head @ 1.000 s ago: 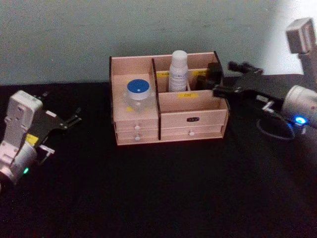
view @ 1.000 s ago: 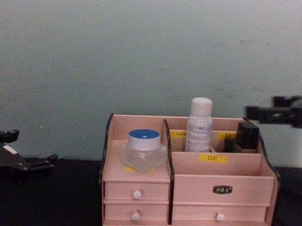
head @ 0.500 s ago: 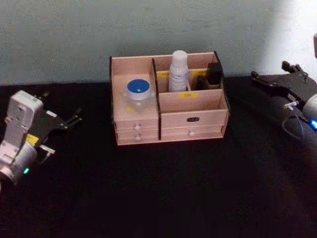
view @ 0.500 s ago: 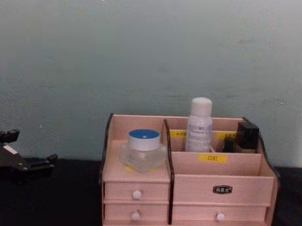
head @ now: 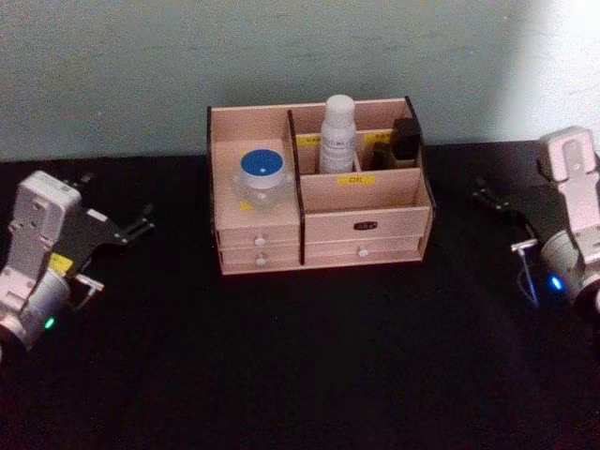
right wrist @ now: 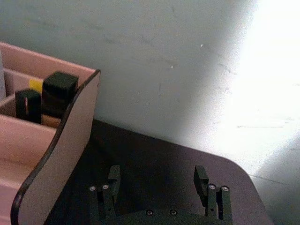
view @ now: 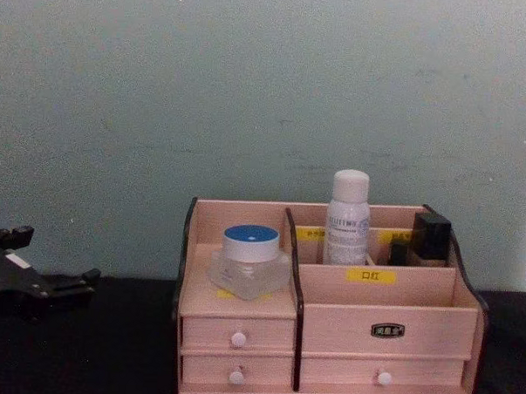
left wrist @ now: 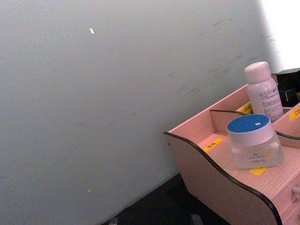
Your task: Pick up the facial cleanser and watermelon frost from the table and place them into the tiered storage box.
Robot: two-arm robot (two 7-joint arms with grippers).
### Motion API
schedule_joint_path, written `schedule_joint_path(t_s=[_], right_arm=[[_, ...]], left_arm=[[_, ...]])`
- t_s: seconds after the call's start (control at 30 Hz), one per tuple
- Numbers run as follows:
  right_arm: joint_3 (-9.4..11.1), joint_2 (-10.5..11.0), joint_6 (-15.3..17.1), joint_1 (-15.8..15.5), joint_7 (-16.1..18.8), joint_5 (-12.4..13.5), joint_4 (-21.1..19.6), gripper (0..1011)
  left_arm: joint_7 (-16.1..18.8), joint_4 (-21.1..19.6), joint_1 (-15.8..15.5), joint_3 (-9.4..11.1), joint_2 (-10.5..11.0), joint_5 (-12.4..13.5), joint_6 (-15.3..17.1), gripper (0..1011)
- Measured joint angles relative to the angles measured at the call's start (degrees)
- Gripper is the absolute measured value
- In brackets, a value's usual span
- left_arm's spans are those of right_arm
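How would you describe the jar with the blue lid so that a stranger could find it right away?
Find the tiered storage box at the back of the black table, against the wall. Its left compartment, above the two small left drawers, holds the jar with the blue lid. The jar is squat and clear; the white bottle in the next compartment is tall and slim.

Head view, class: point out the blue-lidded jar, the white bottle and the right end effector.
blue-lidded jar (head: 262,167), head view, centre of its blue lid.
white bottle (head: 337,141), head view, middle of its labelled body.
right end effector (head: 497,200), head view, between its dark fingertips.
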Motion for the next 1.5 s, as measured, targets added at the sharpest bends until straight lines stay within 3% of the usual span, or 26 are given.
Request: schedule_joint_path(t_s=[0.23,1.5], right_arm=[[0.0,-1.8,-1.1,0.6,-0.9,-1.8,2.8,1002],[-0.2,-1.4,-1.0,0.5,-0.8,-1.7,2.3,1003]], left_arm=[[0.0,0.0,0.0,0.0,0.0,0.0,0.0,1001],[0.0,0.0,0.0,0.0,0.0,0.0,0.0,1001]])
